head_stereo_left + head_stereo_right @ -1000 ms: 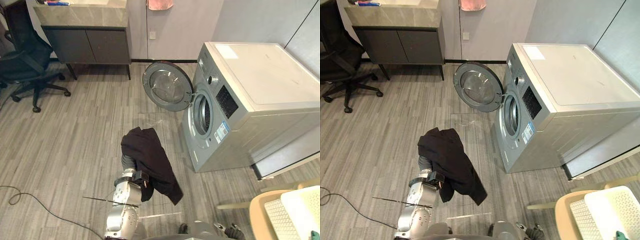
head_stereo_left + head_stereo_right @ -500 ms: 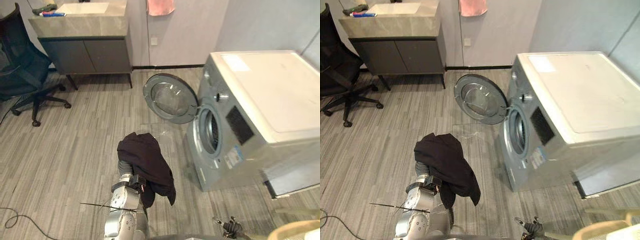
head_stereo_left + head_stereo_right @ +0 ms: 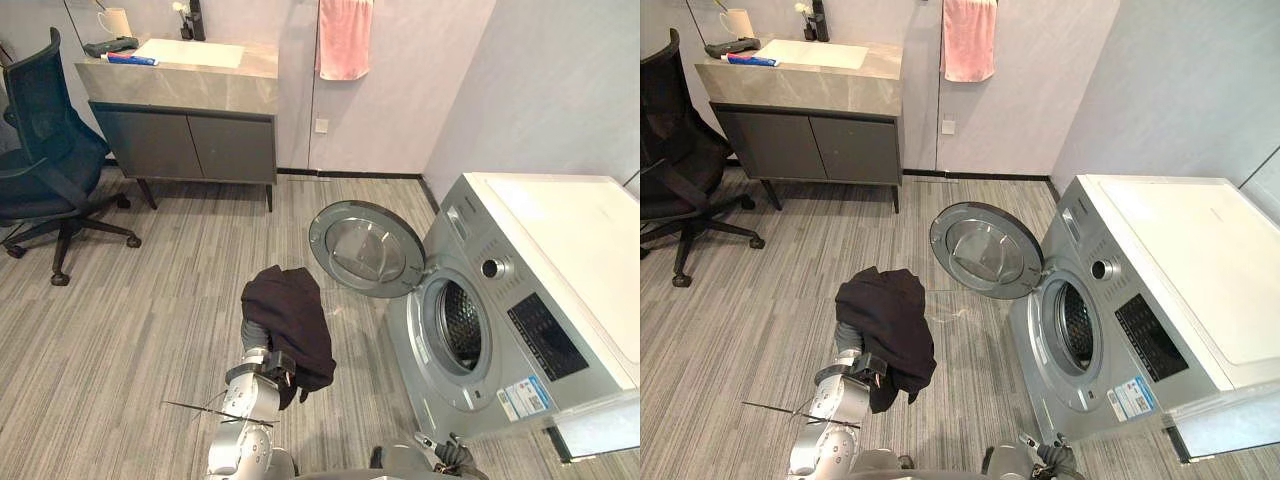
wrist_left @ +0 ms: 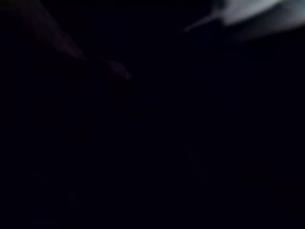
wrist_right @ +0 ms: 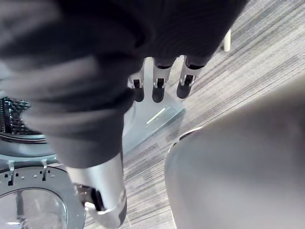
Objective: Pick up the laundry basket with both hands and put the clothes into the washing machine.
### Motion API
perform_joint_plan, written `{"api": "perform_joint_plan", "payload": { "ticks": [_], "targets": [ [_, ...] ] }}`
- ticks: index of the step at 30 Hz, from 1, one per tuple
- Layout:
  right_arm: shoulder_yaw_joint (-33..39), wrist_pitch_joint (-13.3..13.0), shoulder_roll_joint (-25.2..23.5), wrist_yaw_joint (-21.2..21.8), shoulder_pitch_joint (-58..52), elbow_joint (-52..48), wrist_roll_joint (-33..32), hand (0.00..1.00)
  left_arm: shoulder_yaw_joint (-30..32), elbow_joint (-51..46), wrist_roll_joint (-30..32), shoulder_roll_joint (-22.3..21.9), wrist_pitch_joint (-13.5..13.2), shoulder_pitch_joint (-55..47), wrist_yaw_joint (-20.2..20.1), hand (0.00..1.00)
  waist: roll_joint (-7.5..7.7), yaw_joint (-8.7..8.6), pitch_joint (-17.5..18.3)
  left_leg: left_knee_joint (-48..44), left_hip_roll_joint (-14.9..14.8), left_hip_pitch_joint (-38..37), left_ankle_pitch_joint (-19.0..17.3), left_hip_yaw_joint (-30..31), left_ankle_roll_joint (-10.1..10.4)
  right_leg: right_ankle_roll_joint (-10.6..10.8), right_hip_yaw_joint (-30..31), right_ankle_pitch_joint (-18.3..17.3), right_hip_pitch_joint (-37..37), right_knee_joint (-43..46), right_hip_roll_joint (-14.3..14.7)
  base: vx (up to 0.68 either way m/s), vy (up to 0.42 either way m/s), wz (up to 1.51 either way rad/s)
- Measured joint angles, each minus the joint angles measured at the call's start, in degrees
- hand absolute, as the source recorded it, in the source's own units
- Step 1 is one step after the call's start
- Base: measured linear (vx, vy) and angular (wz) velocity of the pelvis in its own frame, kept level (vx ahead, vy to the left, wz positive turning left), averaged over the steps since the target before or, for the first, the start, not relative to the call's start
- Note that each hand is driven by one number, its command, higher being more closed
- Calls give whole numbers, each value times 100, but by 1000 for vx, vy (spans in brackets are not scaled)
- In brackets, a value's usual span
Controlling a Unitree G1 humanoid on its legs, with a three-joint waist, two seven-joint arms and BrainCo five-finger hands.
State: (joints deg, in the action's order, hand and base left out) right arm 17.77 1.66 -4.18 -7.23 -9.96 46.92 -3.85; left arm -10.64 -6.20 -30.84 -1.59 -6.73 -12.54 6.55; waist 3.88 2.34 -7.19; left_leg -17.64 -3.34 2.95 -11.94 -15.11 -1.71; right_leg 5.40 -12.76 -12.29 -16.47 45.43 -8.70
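A black garment (image 3: pixel 291 320) hangs draped over my raised left hand (image 3: pixel 253 336), low in the middle of the eye views; the cloth hides the fingers and blacks out the left wrist view. To its right stands the silver washing machine (image 3: pixel 530 330), with its round door (image 3: pixel 368 249) swung open toward the garment and the drum opening (image 3: pixel 459 325) exposed. My right hand (image 5: pixel 158 88) hangs low near my body with relaxed fingers (image 5: pixel 187 79) and holds nothing. Its wrist view looks past the fingers at the floor and the washer door (image 5: pixel 28 210).
A dark office chair (image 3: pixel 45 150) stands at the far left. A grey vanity cabinet with a sink (image 3: pixel 185 120) lines the back wall, and a pink towel (image 3: pixel 345 35) hangs beside it. Striped wood-look floor (image 3: pixel 150 300) lies open between me and the washer.
The camera has tilted up and shifted, so the washer sits further right and the basket at the lower right has left the picture. The garment stays draped over my left hand, hanging shorter.
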Motion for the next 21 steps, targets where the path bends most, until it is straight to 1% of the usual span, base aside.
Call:
{"api": "perform_joint_plan", "payload": {
  "ticks": [1, 2, 3, 4, 5, 6, 7, 8, 9, 10, 11, 12, 13, 14, 15, 16, 17, 18, 19, 20, 21],
  "targets": [
    [-98, -3, 8, -8, -4, -19, 1, 0, 2, 4, 0, -6, 1, -9, 1, 100, 11, -19, 7, 14, 24, -52, -53, -75, 65, -151, -207, 94, 28, -874, 75, 179, -45, -1],
    [-193, -2, 26, -9, -20, -20, 3, 0, 10, 4, 1, -18, 0, -13, 1, 100, 25, -16, 18, 11, 59, -88, -132, -130, 66, -379, -335, 209, 88, -1380, 106, 243, -72, -14],
    [-245, 1, 48, -8, -22, -18, 4, 0, 10, 6, 4, -47, 1, -14, 1, 100, 44, -6, 32, -10, 91, -129, -228, -157, 110, -516, -355, 221, 174, -1697, 146, 223, -74, -17],
    [-265, 2, 76, -10, -36, -19, 1, 0, 9, 7, 4, -102, 2, -13, -3, 100, 40, -8, 34, -128, 78, -143, -372, -153, 183, -552, -378, 200, 361, -1986, 208, 321, -118, -17],
    [-317, -5, 138, 3, -50, -87, 3, 0, -22, 46, 9, -196, 9, -9, -9, 100, -103, -4, -7, -485, -172, -176, -652, -140, 380, -728, -447, 270, 597, -2182, 424, 367, -128, -14],
    [-346, -10, 204, -1, -37, -127, 5, 0, 6, 54, 5, -203, 15, -35, -33, 100, -247, -10, -32, -1266, -460, -37, -668, -122, 479, -823, -478, 192, 812, -2322, 634, 431, -158, -13],
    [-359, -10, 225, -4, -35, -126, -1, 0, 28, 76, 4, -204, 18, -27, -34, 100, -263, -43, -43, -1917, -622, 222, -566, -37, 515, -889, -466, 186, 866, -2320, 711, 438, -134, -28],
    [-435, 5, 250, -15, -47, -118, 3, 0, 67, 160, 3, -204, 25, -32, -31, 100, -264, 3, -67, -3011, -892, 692, -381, 137, 473, -1035, -347, 134, 1040, -2353, 826, 443, -107, -63],
    [-575, 4, 256, -30, -20, -119, -2, 0, 186, 222, 4, -210, 37, -63, -29, 100, -211, 38, -62, -3429, -1002, 883, -446, 292, 450, -1098, -125, 93, 1171, -2378, 893, 393, -61, -83],
    [-647, 3, 257, -35, 14, -123, -3, 0, 245, 250, 5, -213, 43, -64, -17, 100, -189, 32, -70, -3457, -1030, 943, -449, 383, 452, -1103, -4, 90, 1238, -2411, 917, 385, -27, -116],
    [-777, 3, 262, -38, 98, -145, -2, 0, 303, 256, 6, -217, 64, -99, -11, 100, -187, 30, -70, -3384, -1055, 1051, -452, 613, 457, -1102, 335, 96, 1345, -2542, 1009, 367, 34, -159],
    [-953, 2, 218, -37, 171, -212, 4, 0, 370, 287, 6, -220, 102, -126, -7, 100, -189, 39, -69, -3062, -945, 1104, -467, 1090, 483, -1077, 826, 114, 1409, -2594, 1094, 353, 81, -174],
    [-1001, 2, 181, -34, 187, -238, 9, 0, 402, 316, 6, -222, 113, -136, -2, 100, -193, 56, -65, -2894, -862, 1102, -481, 1340, 502, -1056, 1037, 127, 1431, -2624, 1123, 319, 172, -181],
    [-1056, 1, 121, -32, 194, -280, 25, 0, 429, 398, 5, -224, 115, -139, 1, 100, -209, 138, -48, -2605, -747, 1093, -498, 1811, 530, -1012, 1366, 154, 1436, -2665, 1162, 274, 244, -179],
    [-1086, -1, 56, -30, 209, -280, 155, 0, 430, 467, 4, -224, 117, -159, 6, 100, -223, 175, -46, -2204, -524, 1042, -498, 2464, 533, -964, 1794, 183, 1425, -2672, 1215, 246, 271, -176],
    [-1088, -3, 32, -29, 206, -281, 202, 0, 430, 497, 4, -223, 118, -170, 6, 100, -244, 159, -41, -2018, -439, 1034, -494, 2776, 540, -949, 1939, 190, 1425, -2679, 1234, 200, 329, -176],
    [-1098, -10, 7, -28, 209, -291, 260, 0, 430, 568, 4, -223, 117, -164, 4, 100, -305, 156, -15, -1603, -338, 1004, -430, 3301, 618, -796, 2217, 183, 1397, -2676, 1277, 167, 382, -126],
    [-1094, -10, 27, -28, 201, -306, 287, 0, 424, 598, 4, -223, 117, -164, 2, 100, -384, 161, 26, -1332, -367, 957, -178, 3465, 726, -692, 2355, 160, 1356, -2669, 1346, 159, 406, -156],
    [-1081, 0, 82, -29, 213, -298, 376, 0, 399, 639, 4, -223, 116, -170, -23, 100, -451, 162, 68, -1221, -389, 875, -373, 3666, 1163, -397, 2679, 40, 1261, -2615, 1412, 117, 516, -130],
    [-1079, -10, 26, -29, 207, -304, 408, 0, 487, 713, 4, -226, 112, -122, -20, 100, -384, 33, 20, -1256, -306, 887, -531, 3473, 980, -283, 2920, 65, 1087, -2578, 1305, 37, 438, -121],
    [-1141, -4, 28, -8, 207, -301, 419, 0, 527, 722, 3, -232, 107, -135, -19, 100, -316, 19, 8, -1287, -243, 892, -554, 3300, 933, -191, 3046, 119, 1030, -2583, 1240, -30, 506, -127]
  ]
}}
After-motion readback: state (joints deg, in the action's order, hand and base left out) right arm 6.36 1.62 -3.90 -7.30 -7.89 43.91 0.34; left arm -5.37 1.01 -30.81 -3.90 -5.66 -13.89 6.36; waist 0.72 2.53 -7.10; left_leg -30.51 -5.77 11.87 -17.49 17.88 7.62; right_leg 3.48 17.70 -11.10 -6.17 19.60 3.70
